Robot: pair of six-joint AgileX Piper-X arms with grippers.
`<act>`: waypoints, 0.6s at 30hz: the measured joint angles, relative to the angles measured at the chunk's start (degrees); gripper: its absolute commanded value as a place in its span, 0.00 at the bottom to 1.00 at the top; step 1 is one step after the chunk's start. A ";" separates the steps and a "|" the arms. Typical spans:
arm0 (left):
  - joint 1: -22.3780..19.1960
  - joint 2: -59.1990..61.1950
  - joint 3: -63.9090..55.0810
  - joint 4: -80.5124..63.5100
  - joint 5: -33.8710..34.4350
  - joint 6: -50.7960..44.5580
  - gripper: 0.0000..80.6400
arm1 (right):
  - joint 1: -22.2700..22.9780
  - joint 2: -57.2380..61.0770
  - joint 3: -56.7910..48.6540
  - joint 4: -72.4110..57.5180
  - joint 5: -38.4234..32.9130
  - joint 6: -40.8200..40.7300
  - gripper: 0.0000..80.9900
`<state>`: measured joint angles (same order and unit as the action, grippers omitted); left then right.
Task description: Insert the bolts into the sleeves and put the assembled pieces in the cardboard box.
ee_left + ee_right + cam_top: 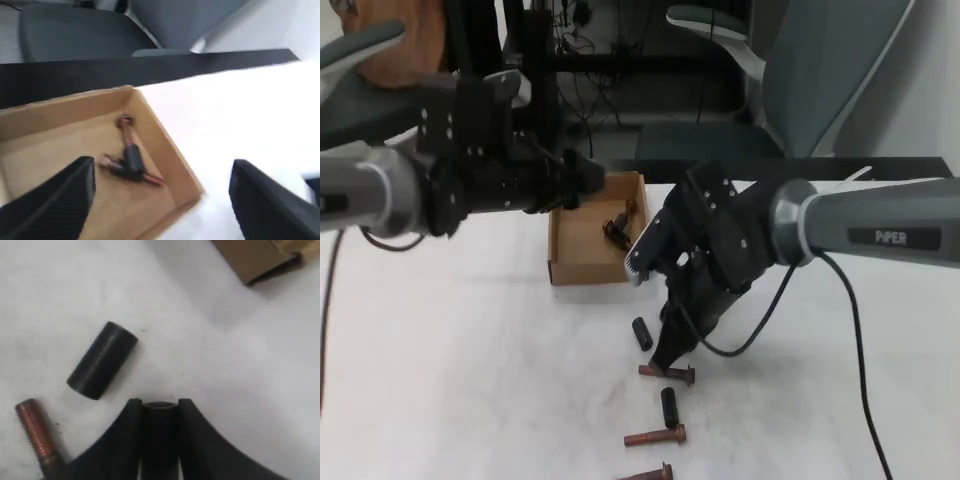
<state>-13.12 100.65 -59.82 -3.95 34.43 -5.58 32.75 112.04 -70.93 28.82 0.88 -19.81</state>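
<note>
The cardboard box [582,262] stands mid-bench and holds two assembled pieces [129,161] lying crossed near its corner. My left gripper [160,200] hovers open and empty over the box [165,145]; the high view puts it [582,178] at the box's far left edge. My right gripper [667,352] points down in front of the box. It [160,412] is shut on a black sleeve [160,426] held upright. A loose black sleeve [102,360] lies close by on the bench [641,332]. A copper bolt [667,372] lies at the fingertips, its threaded end [36,432] showing.
Nearer the front edge lie another sleeve [669,405] and two more bolts [655,436] [645,473]. A black cable [760,320] hangs from the right arm. The white bench [440,360] stretches bare to the left. A chair [820,70] stands beyond the far edge.
</note>
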 measured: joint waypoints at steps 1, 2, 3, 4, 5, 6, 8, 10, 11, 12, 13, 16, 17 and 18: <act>-0.32 -1.45 0.00 3.54 2.99 3.26 0.87 | -0.37 -0.44 0.00 0.37 0.58 1.07 0.01; -0.74 -2.82 0.00 7.20 4.54 6.89 0.86 | -0.96 -1.21 0.32 0.67 0.99 2.63 0.01; -1.38 -3.98 0.00 10.79 5.39 10.59 0.82 | -1.59 -2.16 0.52 0.86 1.30 4.29 0.01; -2.13 -4.91 -0.10 14.24 5.45 13.91 0.80 | -2.21 -3.30 0.64 1.07 1.46 5.54 0.01; -2.76 -5.42 -0.08 16.82 5.34 16.10 0.79 | -2.71 -4.60 0.75 1.18 1.72 6.98 0.01; -3.55 -5.82 -0.08 20.06 5.06 18.52 0.79 | -3.30 -6.20 1.04 1.15 1.76 8.16 0.01; -5.24 -5.98 -0.22 27.41 4.65 23.75 0.79 | -4.39 -9.43 1.73 1.21 1.74 9.60 0.01; -7.09 -5.98 -0.22 34.20 3.74 29.20 0.79 | -5.49 -13.34 2.78 1.21 2.25 10.37 0.01; -8.12 -5.98 -0.22 37.67 2.51 32.47 0.79 | -5.97 -14.95 3.34 1.21 2.55 10.94 0.01; -9.08 -5.98 -0.22 40.65 1.17 35.60 0.79 | -6.50 -17.03 4.09 1.33 2.85 11.60 0.01; -10.43 -5.98 -0.22 43.29 -0.12 38.62 0.79 | -6.97 -19.06 4.95 1.31 3.01 12.50 0.01; -14.97 -5.98 -0.22 48.96 -3.19 45.28 0.79 | -8.25 -24.97 7.78 1.63 3.05 15.28 0.01; -16.80 -5.98 -0.22 50.39 -4.22 46.67 0.79 | -8.64 -27.03 8.91 1.79 3.05 16.08 0.01; -18.27 -5.98 -0.22 51.38 -5.07 47.42 0.79 | -8.96 -28.66 9.88 2.06 3.05 17.01 0.01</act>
<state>-31.39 94.67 -60.04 47.43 29.37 41.84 23.80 83.38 -61.04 30.89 3.93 -2.79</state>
